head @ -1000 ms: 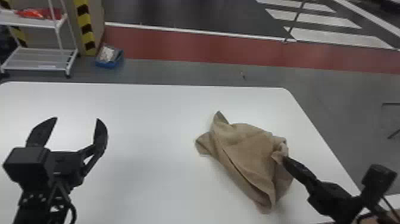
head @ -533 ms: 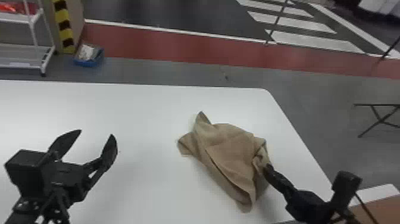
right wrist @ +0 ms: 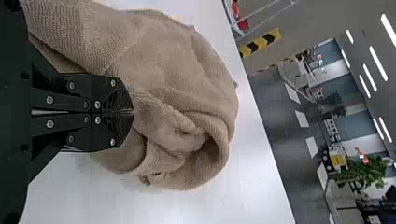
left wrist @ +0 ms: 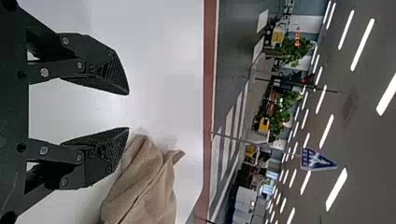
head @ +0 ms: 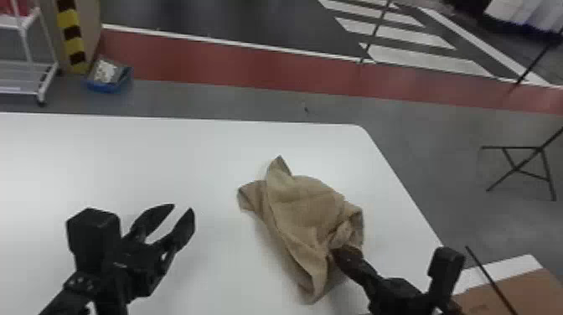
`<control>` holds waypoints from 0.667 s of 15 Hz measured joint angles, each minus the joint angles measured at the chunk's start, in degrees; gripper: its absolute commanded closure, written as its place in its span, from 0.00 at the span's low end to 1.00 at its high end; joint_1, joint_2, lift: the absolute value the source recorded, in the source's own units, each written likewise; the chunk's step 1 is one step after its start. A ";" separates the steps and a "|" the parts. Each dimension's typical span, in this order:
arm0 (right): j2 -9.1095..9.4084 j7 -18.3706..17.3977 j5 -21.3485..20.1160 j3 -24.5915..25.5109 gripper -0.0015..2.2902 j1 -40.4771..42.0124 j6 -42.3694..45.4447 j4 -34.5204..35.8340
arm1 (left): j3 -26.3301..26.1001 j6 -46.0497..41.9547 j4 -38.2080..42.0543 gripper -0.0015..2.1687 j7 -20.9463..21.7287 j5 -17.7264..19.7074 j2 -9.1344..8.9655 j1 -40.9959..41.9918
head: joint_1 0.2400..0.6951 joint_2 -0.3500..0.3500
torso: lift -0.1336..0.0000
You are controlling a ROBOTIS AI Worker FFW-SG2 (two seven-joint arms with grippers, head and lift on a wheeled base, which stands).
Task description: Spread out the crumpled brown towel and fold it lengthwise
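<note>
I count one brown towel (head: 306, 205) on one white surface (head: 188, 167), and two tools of mine, one left tool (head: 183, 207) and one right tool (head: 336, 251). Beyond them, my head view gives me one blue bin (head: 102, 87) and one white rack (head: 21, 77); my left wrist view adds one blue sign (left wrist: 317, 160).

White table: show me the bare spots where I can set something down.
The widest bare patch lies beyond the left gripper, up to the far edge of the table; a narrower one separates that gripper from the brown towel. Crowded: near right, where the right gripper holds the towel, and near left, under the left arm.
</note>
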State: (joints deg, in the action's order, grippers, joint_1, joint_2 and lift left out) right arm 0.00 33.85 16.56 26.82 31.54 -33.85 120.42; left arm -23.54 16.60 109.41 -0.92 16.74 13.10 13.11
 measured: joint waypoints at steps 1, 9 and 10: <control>0.00 -0.41 0.00 -2.16 0.71 0.56 0.28 2.40 | 0.93 -1.93 -0.20 0.33 -2.22 -0.75 0.19 -0.01 | 1.00 0.00 | 0.07; 0.00 -3.09 4.01 -14.57 0.72 -7.63 -7.68 16.73 | 14.31 -15.05 -4.55 0.33 -9.33 -2.64 1.89 1.12 | 1.00 0.58 | 0.07; 0.00 -3.09 5.32 -15.17 0.72 -8.71 -8.84 18.43 | 14.81 -15.32 -5.00 0.33 -9.47 -2.65 1.92 1.29 | 1.00 0.61 | 0.07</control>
State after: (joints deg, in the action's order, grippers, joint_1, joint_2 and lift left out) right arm 0.00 30.77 21.87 11.64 22.83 -42.69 138.85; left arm -8.72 1.28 104.42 -10.39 14.09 15.01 14.40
